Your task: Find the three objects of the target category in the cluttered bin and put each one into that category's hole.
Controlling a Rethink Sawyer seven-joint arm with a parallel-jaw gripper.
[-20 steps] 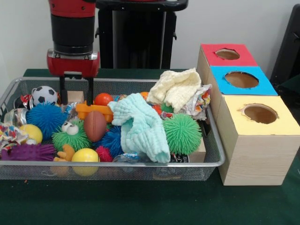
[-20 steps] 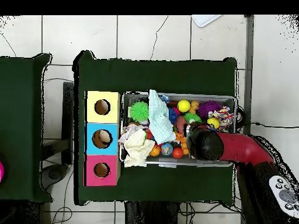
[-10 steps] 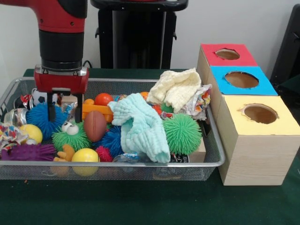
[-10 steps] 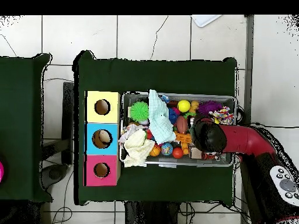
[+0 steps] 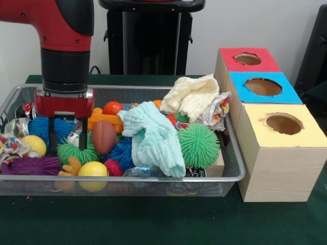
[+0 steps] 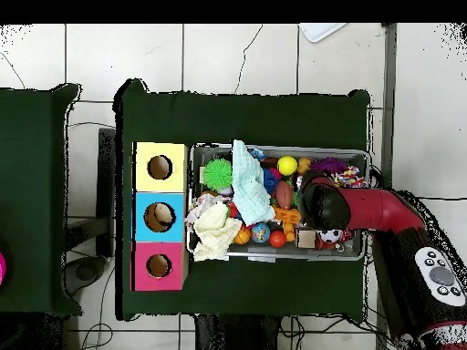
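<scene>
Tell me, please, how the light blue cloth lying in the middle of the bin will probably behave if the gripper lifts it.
The light blue cloth lies draped in folds over the toys, so it is probably floppy and would hang down. It looks thin, so likely light. Its waffled surface should not be slippery, though it may drag the green spiky ball beside it.

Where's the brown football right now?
In the front view, the brown football sits left of centre in the wire bin, right of the end effector, beside the light blue cloth.
</scene>
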